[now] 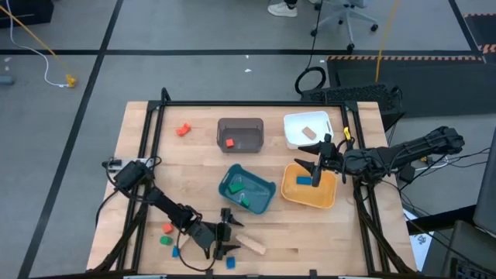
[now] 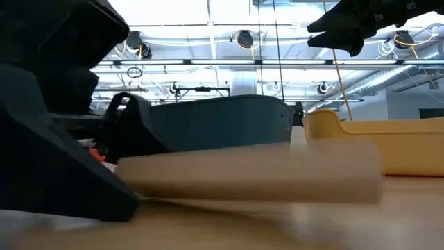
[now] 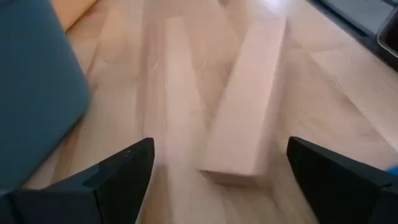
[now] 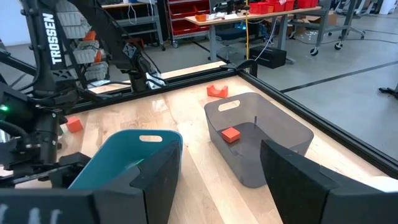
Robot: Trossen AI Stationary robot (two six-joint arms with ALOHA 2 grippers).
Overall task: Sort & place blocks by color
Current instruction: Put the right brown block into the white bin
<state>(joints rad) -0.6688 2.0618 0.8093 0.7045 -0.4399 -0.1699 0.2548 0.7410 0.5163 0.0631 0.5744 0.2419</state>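
The left end effector [image 1: 225, 232] sits low on the bench [image 1: 201, 155] just in front of the teal tray [image 1: 248, 188], fingers spread wide around the near end of a plain wood bar [image 3: 249, 106] without gripping it. The right end effector [image 1: 318, 161] hovers open and empty over the yellow tray [image 1: 310, 188], beside the teal one.
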